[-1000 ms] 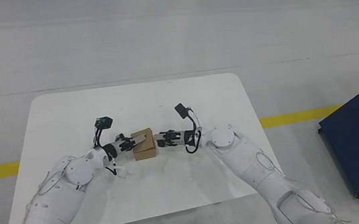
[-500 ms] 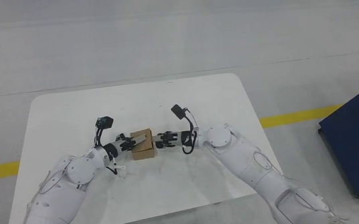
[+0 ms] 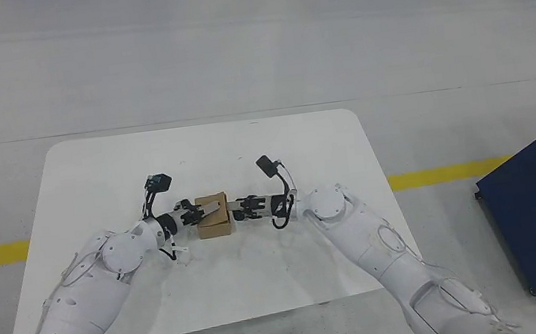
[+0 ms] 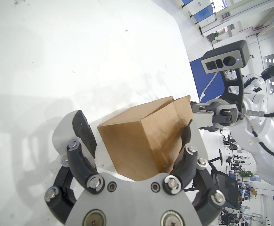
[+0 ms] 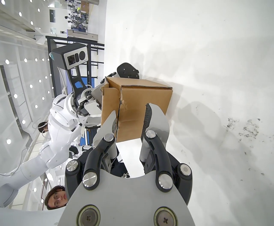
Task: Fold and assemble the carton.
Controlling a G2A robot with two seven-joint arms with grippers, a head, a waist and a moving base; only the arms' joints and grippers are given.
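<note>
Top view: the carton (image 3: 215,219), a small brown cardboard box, sits mid-frame on the white surface (image 3: 98,178). The left end effector (image 3: 190,215) is at its left end and the right end effector (image 3: 240,210) at its right, probably bracing it from both ends so the flaps can be pushed home.

Left wrist view: the left fingers are spread wide, straddling the carton. One ribbed black pad (image 4: 83,130) stands off a wall and the other touches the opposite wall. The board is matte with crisp corners, and the far flaps sit slightly ajar.

Right wrist view: the right fingers are apart, tips at the end flaps, seemingly pressing them in. The board there is creased and buckled along the seam.
</note>
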